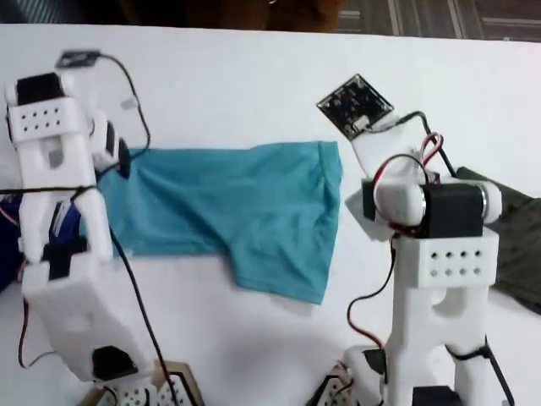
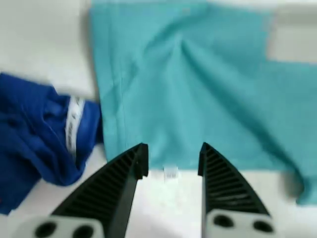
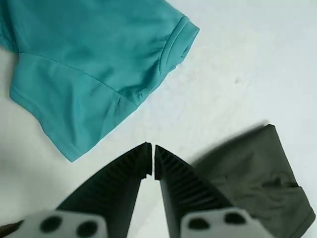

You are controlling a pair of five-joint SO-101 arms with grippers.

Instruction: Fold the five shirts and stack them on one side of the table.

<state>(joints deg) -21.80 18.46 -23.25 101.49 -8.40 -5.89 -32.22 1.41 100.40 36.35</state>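
A teal shirt [image 1: 245,211] lies partly folded across the middle of the table, one sleeve toward the front. My left gripper [image 2: 172,161] hovers open over the teal shirt's [image 2: 198,89] left edge, its fingers on either side of a small white label [image 2: 171,172], holding nothing. A crumpled blue shirt [image 2: 39,144] lies beside it, at the table's left edge [image 1: 7,245]. My right gripper [image 3: 151,159] is shut and empty above bare table, between the teal shirt's sleeve [image 3: 89,74] and a folded dark olive shirt [image 3: 252,183].
The olive shirt [image 1: 516,254] sits at the table's right edge, just behind the right arm [image 1: 439,254]. The left arm [image 1: 59,220] stands over the front left. Cables [image 1: 135,279] trail over the table near both bases. White table [image 1: 254,76] stretches behind the teal shirt.
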